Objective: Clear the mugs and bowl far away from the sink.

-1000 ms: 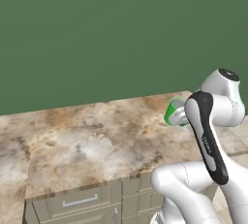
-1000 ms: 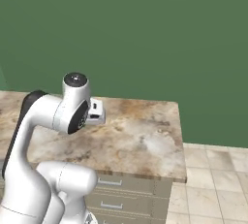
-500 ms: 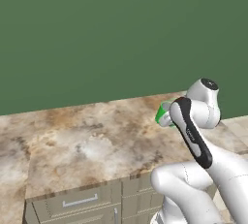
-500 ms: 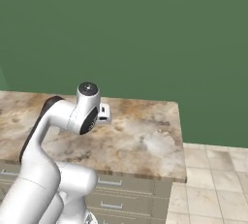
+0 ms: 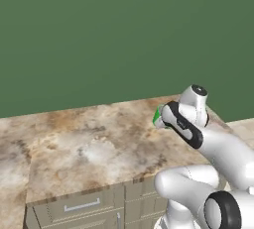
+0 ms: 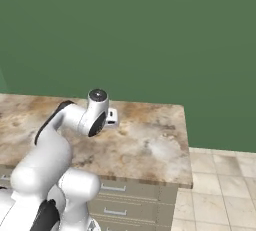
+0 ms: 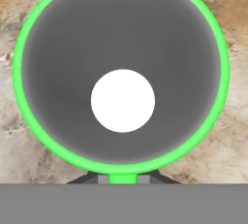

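Observation:
A bright green mug (image 7: 121,72) takes up most of the hand view, seen from above into its grey inside and white bottom. My gripper (image 7: 122,179) is shut on the mug's handle, with the dark fingertips just below the near rim. In the left base view the green mug (image 5: 158,116) peeks out from behind my forearm, held just above the marbled counter (image 5: 89,143) near its back right part. The bowl and the sink are out of view.
The brown marbled counter (image 6: 150,145) ends at a right edge, with tiled floor (image 6: 220,185) beyond it. Grey drawers (image 6: 130,200) sit below the front edge. A green wall (image 5: 99,34) stands behind the counter.
The arm has stretched further over the counter, carrying the green mug leftward in the left base view and rightward in the right base view. The grip has stayed shut.

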Robot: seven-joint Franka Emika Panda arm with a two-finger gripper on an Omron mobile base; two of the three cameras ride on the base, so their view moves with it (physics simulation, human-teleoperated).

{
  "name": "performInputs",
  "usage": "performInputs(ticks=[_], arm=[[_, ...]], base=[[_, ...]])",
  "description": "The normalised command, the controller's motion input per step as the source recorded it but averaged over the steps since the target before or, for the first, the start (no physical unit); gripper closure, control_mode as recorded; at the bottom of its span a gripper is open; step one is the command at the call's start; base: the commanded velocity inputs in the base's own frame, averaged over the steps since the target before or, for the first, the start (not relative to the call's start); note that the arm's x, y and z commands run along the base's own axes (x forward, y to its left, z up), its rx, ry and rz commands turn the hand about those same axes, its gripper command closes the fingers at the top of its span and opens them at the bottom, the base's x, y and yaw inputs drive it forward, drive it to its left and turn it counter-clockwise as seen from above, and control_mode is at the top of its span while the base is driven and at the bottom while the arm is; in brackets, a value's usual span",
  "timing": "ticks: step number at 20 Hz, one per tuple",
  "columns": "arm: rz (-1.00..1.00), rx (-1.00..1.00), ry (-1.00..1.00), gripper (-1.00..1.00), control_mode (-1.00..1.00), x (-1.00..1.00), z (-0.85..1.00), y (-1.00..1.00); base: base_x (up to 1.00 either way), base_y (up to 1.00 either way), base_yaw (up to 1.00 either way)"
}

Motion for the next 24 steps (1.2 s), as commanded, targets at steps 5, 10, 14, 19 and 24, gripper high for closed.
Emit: performInputs(ticks=[5, 10, 14, 19, 24], arm=[[0.00, 0.00, 0.11, 1.00, -1.00, 0.33, -0.02, 0.02], [0.00, 0.00, 0.06, 1.00, -1.00, 0.26, -0.02, 0.03], [0.00, 0.00, 0.02, 1.00, -1.00, 0.24, -0.26, 0.03], [0.00, 0.00, 0.00, 1.00, -1.00, 0.21, -0.46, 0.05], [0.00, 0.00, 0.00, 1.00, -1.00, 0.21, -0.49, 0.00]], base=[[0.00, 0.00, 0.00], [0.00, 0.00, 0.00], [0.00, 0.00, 0.00], [0.00, 0.00, 0.00], [0.00, 0.00, 0.00]])
